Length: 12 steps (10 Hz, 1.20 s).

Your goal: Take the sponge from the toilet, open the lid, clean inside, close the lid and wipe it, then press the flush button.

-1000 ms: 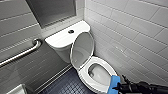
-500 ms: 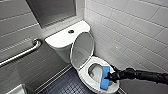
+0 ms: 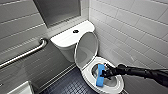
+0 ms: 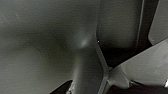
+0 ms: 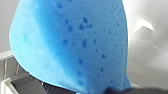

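Observation:
The white toilet [image 3: 88,75] stands in the corner with its lid [image 3: 86,50] raised against the tank [image 3: 65,38]. The dark round flush button [image 3: 75,31] sits in the middle of the tank top. My right arm reaches in from the right, and my right gripper [image 3: 103,74] is shut on the bright blue sponge [image 3: 100,78]. The sponge is held over the bowl opening. In the right wrist view the sponge [image 5: 72,42] is very close, with white ceramic behind it. My left gripper is open with nothing in it; its wrist camera faces dim grey surfaces.
A metal grab bar [image 3: 25,53] runs along the grey tiled wall on the left. The white tiled wall [image 3: 130,30] stands close on the toilet's right. Dark mosaic floor [image 3: 70,86] lies in front of the bowl, and a white fixture [image 3: 22,89] sits at the lower left.
My right arm has carried the sponge from the bowl's front rim leftward and over the bowl opening. The lid stays up.

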Motion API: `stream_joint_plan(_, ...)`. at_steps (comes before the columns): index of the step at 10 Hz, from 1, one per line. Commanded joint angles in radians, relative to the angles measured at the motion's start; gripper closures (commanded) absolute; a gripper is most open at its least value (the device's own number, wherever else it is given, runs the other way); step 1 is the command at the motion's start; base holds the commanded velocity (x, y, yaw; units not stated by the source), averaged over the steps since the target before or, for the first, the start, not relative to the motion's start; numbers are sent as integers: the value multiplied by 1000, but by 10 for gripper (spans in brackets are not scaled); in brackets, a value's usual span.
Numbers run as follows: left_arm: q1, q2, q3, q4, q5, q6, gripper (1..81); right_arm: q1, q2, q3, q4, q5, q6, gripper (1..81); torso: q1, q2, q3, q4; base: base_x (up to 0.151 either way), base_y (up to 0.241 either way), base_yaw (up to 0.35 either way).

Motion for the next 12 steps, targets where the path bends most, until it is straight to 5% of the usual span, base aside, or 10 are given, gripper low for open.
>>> stream_joint_plan(1, 18, 6, 26, 1, 98, 9, 10, 162, 40, 4, 1, -24, -2, 811, 0, 0, 0, 61, 0, 0, 0)
stream_joint_plan(2, 17, 6, 26, 1, 98, 9, 10, 173, 51, 1, 2, -22, -2, 811, 0, 0, 0, 29, 0, 0, 0)
stream_joint_plan(4, 18, 6, 26, 1, 100, 9, 10, 186, 61, -20, 5, 12, 8, 811, 0, 0, 0, 59, 0, 0, 0)
stream_joint_plan(9, 17, 6, 26, -2, 98, 7, 10, 133, 178, -157, 33, 264, 8, 811, 0, 0, 0, 59, 0, 0, 0)
stream_joint_plan(12, 17, 6, 26, -2, 98, 7, 10, 31, 218, -177, 45, 344, 10, 811, 0, 0, 0, 59, 0, 0, 0)
